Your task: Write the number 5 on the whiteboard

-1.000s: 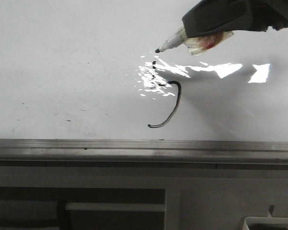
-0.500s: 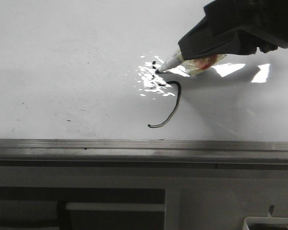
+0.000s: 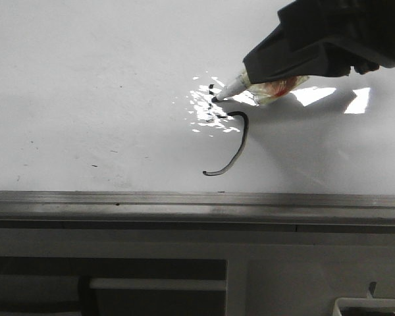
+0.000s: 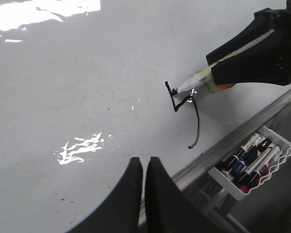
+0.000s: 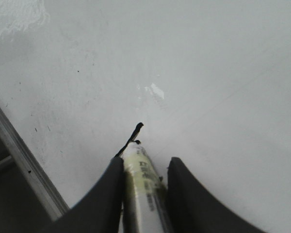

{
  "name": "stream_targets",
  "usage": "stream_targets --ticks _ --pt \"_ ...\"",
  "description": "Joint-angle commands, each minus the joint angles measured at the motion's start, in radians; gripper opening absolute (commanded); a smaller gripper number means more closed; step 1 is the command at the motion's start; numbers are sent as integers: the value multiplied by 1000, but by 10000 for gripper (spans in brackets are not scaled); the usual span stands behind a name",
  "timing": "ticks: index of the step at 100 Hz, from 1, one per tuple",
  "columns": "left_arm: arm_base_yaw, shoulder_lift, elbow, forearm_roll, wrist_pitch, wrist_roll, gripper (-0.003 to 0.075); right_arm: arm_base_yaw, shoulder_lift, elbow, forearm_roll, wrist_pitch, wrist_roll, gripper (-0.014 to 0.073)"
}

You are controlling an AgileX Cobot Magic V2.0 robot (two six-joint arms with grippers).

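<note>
Right fingers [image 3: 263, 78]: clamped on marker [image 3: 232, 87], tip at top of number 5 [image 3: 229, 135] on whiteboard [image 3: 92, 85]; marker axis slants from upper right. Top bar unfinished. Left fingers [image 4: 144, 170]: pressed together, empty.

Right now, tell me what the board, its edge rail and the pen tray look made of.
Whiteboard: glossy coated panel, sharp light glare. Rail: grey brushed metal, probably aluminium, dull streaky sheen. Tray: white, wavy-edged, likely moulded plastic.
</note>
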Motion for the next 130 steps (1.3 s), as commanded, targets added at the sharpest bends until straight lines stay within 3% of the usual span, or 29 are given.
stream_targets --ticks 1,78,130 --pt "3 -4 -28 -13 -53 -11 -20 -6 -3 -36 18 -48 -9 -48" --pt "3 -4 -28 -13 -53 -11 -20 -6 -4 -34 24 -166 -9 -48" --pt "3 -4 -28 -13 -53 -11 -20 -6 -89 50 67 -271 -9 -48"
